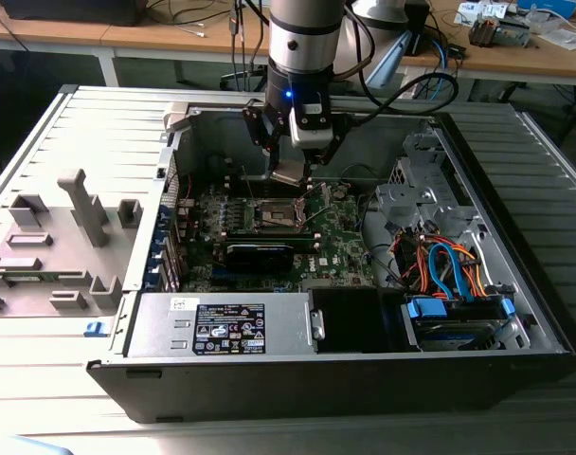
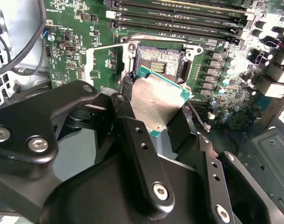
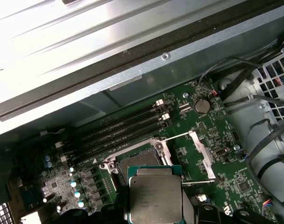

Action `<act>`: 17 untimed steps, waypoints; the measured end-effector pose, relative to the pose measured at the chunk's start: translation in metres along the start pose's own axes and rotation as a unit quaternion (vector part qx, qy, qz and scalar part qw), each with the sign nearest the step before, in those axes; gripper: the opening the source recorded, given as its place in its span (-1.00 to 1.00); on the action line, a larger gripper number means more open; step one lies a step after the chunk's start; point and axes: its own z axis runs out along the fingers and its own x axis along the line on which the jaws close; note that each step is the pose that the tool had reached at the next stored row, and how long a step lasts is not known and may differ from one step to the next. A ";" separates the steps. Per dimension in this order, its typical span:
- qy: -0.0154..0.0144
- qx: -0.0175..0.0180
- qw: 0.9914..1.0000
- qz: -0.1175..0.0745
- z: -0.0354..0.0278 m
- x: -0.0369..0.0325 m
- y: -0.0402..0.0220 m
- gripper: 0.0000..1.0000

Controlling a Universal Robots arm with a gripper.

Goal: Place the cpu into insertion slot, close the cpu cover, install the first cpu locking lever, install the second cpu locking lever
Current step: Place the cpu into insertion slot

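Note:
My gripper (image 1: 293, 169) hangs inside the open computer case, shut on the cpu (image 1: 290, 176), a flat square chip with a silver-grey top. In the second wrist view the cpu (image 2: 157, 100) is tilted between the black fingers (image 2: 132, 133), just short of the insertion slot (image 2: 159, 63), whose dark centre lies bare. The first wrist view shows the cpu (image 3: 153, 198) close to the insertion slot (image 3: 138, 161). The cpu cover (image 3: 200, 150) stands swung open beside the slot, with a thin wire lever (image 3: 174, 136) raised next to it.
Memory slots (image 2: 179, 14) run along one side of the socket. A long black card (image 1: 260, 254) lies nearer the front, then the power supply (image 1: 222, 327). Drive cage and coloured cables (image 1: 449, 270) fill the exterior view's right. A grey fixture tray (image 1: 51, 237) sits outside the case.

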 end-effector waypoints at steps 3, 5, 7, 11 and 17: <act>0.000 0.000 1.000 0.002 0.0002 0.0000 0.0000 0.09; 0.000 0.000 1.000 0.003 0.0002 0.0000 0.0000 0.09; 0.000 0.000 1.000 0.006 0.0004 0.0000 0.0000 0.09; -0.001 0.000 1.000 0.011 0.0006 0.0000 0.0000 0.09; -0.001 0.000 1.000 0.014 0.0008 0.0000 0.0000 0.09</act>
